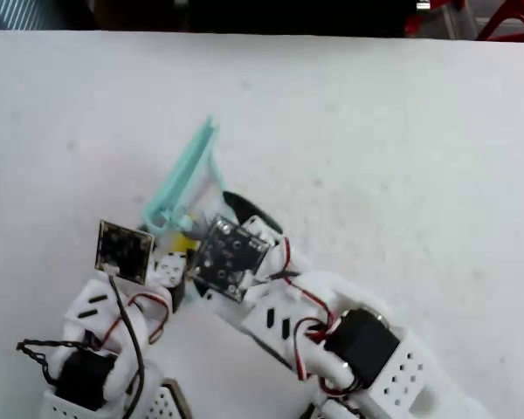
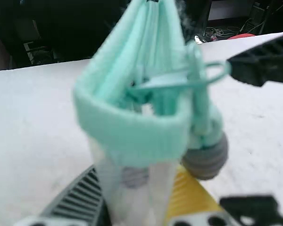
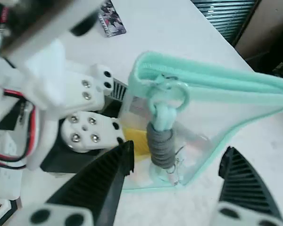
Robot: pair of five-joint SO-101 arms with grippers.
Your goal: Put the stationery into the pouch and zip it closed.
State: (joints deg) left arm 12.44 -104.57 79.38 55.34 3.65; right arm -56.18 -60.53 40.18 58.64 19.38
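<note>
My left hand (image 2: 134, 200) is clamped on the end of the pouch (image 3: 212, 82) nearest the arms. It pinches the clear wall so the pouch stands on edge on the desk (image 1: 375, 131), teal zip side up. I judge this grip is there to anchor the pouch against a tug along the zip. A yellow patch (image 3: 139, 141) shows low at that end, and I cannot tell whether it is stationery or part of my hand. The zipper pull (image 3: 160, 141), a ring with a grey tassel, hangs at this same end, just beside my left hand. My right hand (image 3: 178, 151) stands wide, one finger on either side of the tassel without touching it, placed to close on it. Whether the zip is shut I cannot tell.
</note>
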